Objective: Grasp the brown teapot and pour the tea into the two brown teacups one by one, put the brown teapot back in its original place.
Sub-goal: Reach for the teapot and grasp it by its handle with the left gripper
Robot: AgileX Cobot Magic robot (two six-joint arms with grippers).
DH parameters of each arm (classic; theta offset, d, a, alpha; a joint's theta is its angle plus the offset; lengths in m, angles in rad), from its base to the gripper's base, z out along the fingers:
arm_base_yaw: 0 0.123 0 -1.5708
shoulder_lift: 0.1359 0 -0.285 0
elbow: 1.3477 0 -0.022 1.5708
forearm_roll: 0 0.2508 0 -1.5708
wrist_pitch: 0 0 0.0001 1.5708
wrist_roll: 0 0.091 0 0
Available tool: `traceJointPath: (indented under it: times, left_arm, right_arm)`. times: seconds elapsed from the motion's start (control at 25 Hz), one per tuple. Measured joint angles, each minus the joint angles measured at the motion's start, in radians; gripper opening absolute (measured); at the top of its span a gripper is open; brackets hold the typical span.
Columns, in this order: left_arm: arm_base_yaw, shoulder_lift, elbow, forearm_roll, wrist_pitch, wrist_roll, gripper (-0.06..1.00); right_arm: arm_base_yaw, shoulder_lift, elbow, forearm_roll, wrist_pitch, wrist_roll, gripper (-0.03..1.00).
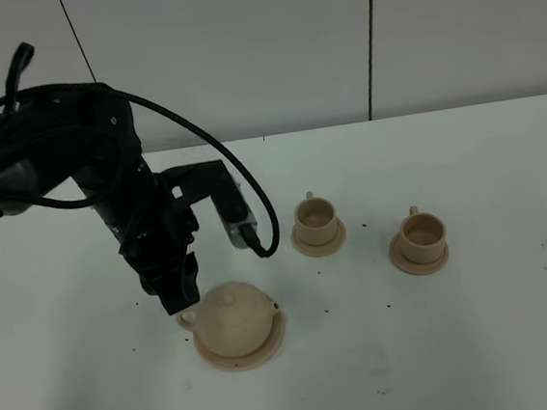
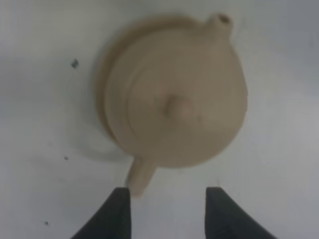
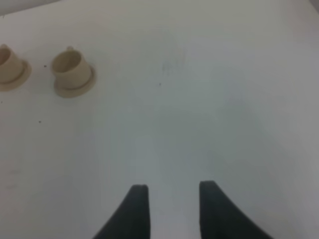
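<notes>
Tan ceramic fills the left wrist view. The teapot sits just ahead of the left gripper and is seen from above, its lid knob in the middle. Its spout is on the far side and its handle points back toward the tool. The handle's end lies right at the tip of one finger, off the gap; I cannot tell whether they touch. The jaws stand apart with only bare table between them. A rim of the saucer shows from under the pot.

The high view adds what that one lacks. The black left arm bends down with its tool beside the pot's handle. The pot stands upright on the wide saucer. Past the pot from the tool are the nearer cup and the farther cup, each on a small saucer, well apart from the tool.

Only the right wrist view shows the right gripper. Its fingers are parted over bare table, gripping nothing. Both cups stand far ahead of it and off to one side, one cut by the frame edge.
</notes>
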Motion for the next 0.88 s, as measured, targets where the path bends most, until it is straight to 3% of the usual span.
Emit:
traceJointPath:
  times: [0.24,0.44,0.88]
  left_arm:
    - [0.0,0.016,0.001,0.026,0.026,0.007,0.41]
    - [-0.014,0.016,0.001,0.108,0.031,0.022,0.37]
    - [-0.025,0.076,0.001,0.117,0.026,0.025,0.33]
  right_arm:
    - [0.0,0.0,0.0,0.001,0.0,0.0,0.24]
    - [0.0,0.0,0.0,0.001,0.0,0.0,0.24]
    - [0.0,0.0,0.0,0.002,0.0,0.0,0.24]
